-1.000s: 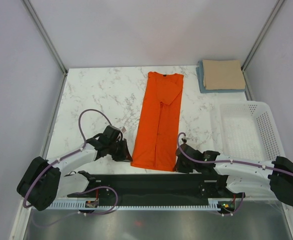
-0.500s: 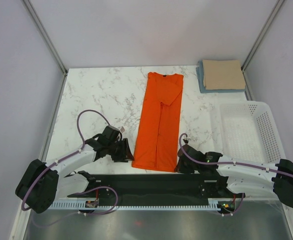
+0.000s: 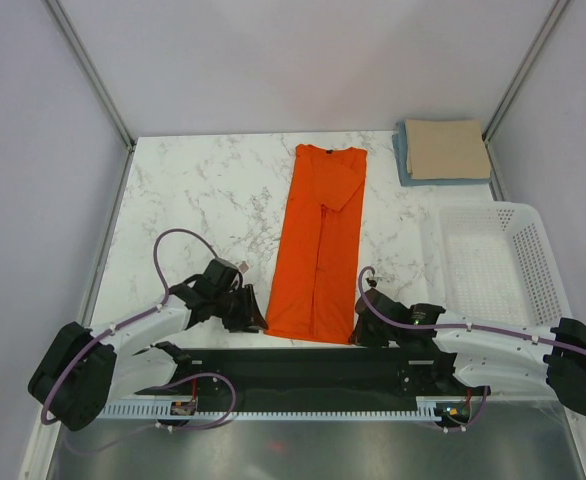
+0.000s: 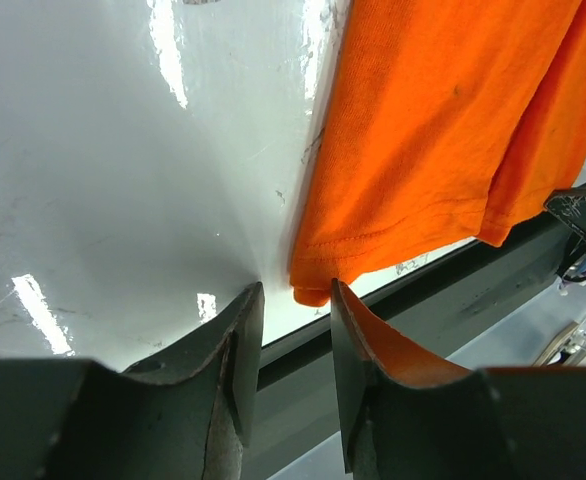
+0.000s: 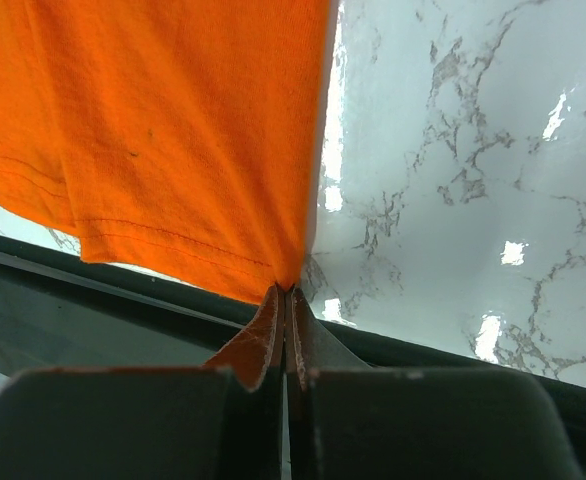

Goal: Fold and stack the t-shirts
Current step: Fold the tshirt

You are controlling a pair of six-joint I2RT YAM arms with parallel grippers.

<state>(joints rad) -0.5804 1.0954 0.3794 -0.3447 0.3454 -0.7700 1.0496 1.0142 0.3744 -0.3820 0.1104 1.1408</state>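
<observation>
The orange t-shirt lies folded into a long strip on the marble table, collar at the far end. My left gripper is open at the strip's near left corner; in the left wrist view the hem corner lies just ahead of its gap. My right gripper is shut on the near right hem corner, seen in the right wrist view. The tan-beige t-shirt lies folded on the light blue t-shirt at the far right.
A white perforated basket stands at the right side. The black rail runs along the table's near edge, just below both grippers. Grey walls close in the table.
My left gripper has slid a little nearer along the strip's left edge to the near corner. My right gripper has stayed in place at the right corner.
</observation>
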